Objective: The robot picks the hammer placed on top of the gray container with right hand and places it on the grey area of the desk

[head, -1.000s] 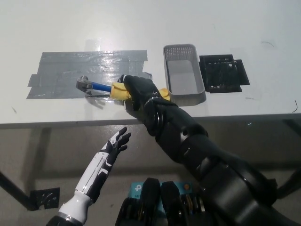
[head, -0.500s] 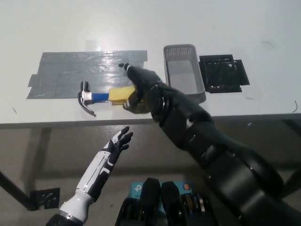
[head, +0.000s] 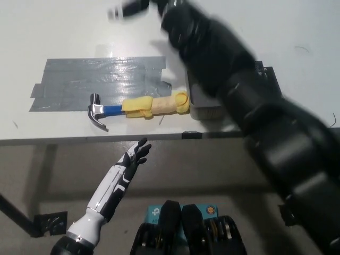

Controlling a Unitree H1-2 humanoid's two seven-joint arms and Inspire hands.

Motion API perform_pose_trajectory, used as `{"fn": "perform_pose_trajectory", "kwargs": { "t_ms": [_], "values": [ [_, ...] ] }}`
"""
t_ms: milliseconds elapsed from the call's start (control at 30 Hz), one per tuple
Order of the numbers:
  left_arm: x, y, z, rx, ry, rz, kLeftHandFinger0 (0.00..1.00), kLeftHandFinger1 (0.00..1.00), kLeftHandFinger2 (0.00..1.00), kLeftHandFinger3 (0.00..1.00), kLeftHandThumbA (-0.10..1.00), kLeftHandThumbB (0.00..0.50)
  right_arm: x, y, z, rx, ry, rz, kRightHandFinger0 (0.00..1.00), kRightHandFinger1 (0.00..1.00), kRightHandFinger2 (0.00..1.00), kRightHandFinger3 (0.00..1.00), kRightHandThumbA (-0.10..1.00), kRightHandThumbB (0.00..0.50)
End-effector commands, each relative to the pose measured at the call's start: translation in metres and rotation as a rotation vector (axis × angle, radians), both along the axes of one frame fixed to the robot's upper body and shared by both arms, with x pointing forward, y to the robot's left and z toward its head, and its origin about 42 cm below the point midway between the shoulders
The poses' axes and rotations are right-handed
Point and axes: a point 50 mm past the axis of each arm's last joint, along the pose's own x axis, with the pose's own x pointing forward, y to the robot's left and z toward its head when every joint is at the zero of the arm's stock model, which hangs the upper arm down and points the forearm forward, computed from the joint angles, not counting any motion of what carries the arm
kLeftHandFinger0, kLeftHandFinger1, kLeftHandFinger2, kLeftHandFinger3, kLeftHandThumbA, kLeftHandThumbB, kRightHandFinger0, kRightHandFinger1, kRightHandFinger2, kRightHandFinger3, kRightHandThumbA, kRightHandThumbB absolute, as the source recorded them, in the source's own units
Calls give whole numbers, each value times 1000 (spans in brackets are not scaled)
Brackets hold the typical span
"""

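Observation:
The hammer (head: 139, 105) lies flat on the desk with nothing holding it. Its steel head points left at the near edge of the grey taped area (head: 79, 79), and its blue and yellow handle runs right toward the grey container (head: 204, 109). My black right arm sweeps up across the picture and hides most of the container. My right hand (head: 130, 8) is a blur high at the top edge, well away from the hammer, open and empty. Below the desk's front edge my white left hand (head: 137, 153) rests open.
A black patch (head: 268, 74) shows on the desk behind my right arm, right of the container. The desk's front edge (head: 64, 140) runs just below the hammer. A dark bracket (head: 50, 222) lies on the floor at lower left.
My right hand has let go of the hammer and swung up and away to the top of the picture. The hammer now lies alone, its whole yellow handle uncovered.

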Motion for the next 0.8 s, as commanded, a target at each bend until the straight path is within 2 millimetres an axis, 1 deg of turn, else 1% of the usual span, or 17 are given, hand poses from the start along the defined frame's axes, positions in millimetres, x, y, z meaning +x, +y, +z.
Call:
{"fn": "perform_pose_trajectory", "kwargs": {
  "t_ms": [0, 67, 100, 133, 200, 233, 333, 367, 433, 467, 500, 533, 567, 633, 667, 700, 767],
  "values": [
    [15, 5, 24, 3, -84, -1, 1000, 1000, 1000, 1000, 1000, 168, -39, -45, 127, 133, -311, 101, 1000, 1000, 1000, 1000, 997, 500],
    [19, 6, 28, 0, -90, 9, 1000, 1000, 1000, 1000, 1000, 187, -66, -84, 145, 126, -407, 109, 1000, 1000, 1000, 1000, 973, 497],
    [20, 8, 31, -5, -95, 17, 1000, 1000, 1000, 1000, 1000, 189, -72, -87, 150, 117, -430, 115, 1000, 1000, 1000, 1000, 1000, 499],
    [20, 10, 31, -11, -95, 24, 1000, 1000, 1000, 1000, 1000, 192, -93, -113, 154, 88, -493, 112, 1000, 1000, 1000, 1000, 976, 464],
    [19, 12, 31, -17, -94, 35, 1000, 1000, 1000, 1000, 1000, 187, -120, -145, 155, 83, -546, 138, 1000, 1000, 1000, 1000, 927, 440],
    [19, 14, 31, -17, -96, 40, 1000, 1000, 1000, 1000, 1000, 186, -136, -167, 153, 89, -571, 139, 1000, 1000, 1000, 1000, 913, 434],
    [20, 18, 32, -18, -101, 59, 1000, 1000, 1000, 1000, 1000, 181, -165, -207, 143, 76, -602, 124, 1000, 1000, 1000, 1000, 951, 451],
    [22, 17, 32, -24, -107, 62, 1000, 1000, 1000, 1000, 1000, 177, -183, -231, 133, 72, -623, 111, 1000, 1000, 1000, 1000, 982, 456],
    [22, 17, 32, -31, -106, 69, 1000, 1000, 1000, 1000, 1000, 184, -205, -252, 117, 73, -645, 101, 1000, 1000, 1000, 1000, 980, 463],
    [20, 18, 32, -31, -104, 70, 1000, 1000, 1000, 1000, 1000, 188, -226, -270, 103, 68, -642, 100, 1000, 1000, 1000, 1000, 955, 454],
    [27, 17, 37, -32, -118, 72, 1000, 1000, 1000, 1000, 1000, 189, -238, -279, 98, 71, -641, 99, 1000, 1000, 1000, 1000, 939, 462],
    [32, 17, 41, -31, -131, 79, 1000, 1000, 1000, 1000, 1000, 181, -258, -292, 85, 62, -639, 78, 1000, 1000, 1000, 1000, 962, 485],
    [34, 16, 43, -36, -137, 79, 1000, 1000, 1000, 1000, 1000, 179, -266, -296, 81, 59, -642, 69, 1000, 1000, 1000, 1000, 984, 486],
    [38, 17, 46, -43, -146, 91, 1000, 1000, 1000, 1000, 1000, 196, -292, -305, 59, 95, -626, 67, 1000, 1000, 1000, 1000, 960, 475],
    [37, 19, 46, -42, -145, 96, 1000, 1000, 1000, 1000, 1000, 208, -298, -306, 51, 109, -625, 99, 1000, 1000, 1000, 1000, 913, 442],
    [37, 21, 46, -37, -147, 105, 1000, 1000, 1000, 1000, 1000, 214, -310, -307, 34, 142, -609, 115, 1000, 1000, 1000, 1000, 867, 453],
    [37, 22, 45, -47, -136, 118, 1000, 1000, 1000, 1000, 1000, 210, -324, -310, 9, 187, -599, 139, 1000, 1000, 1000, 1000, 837, 456]
  ]
}}
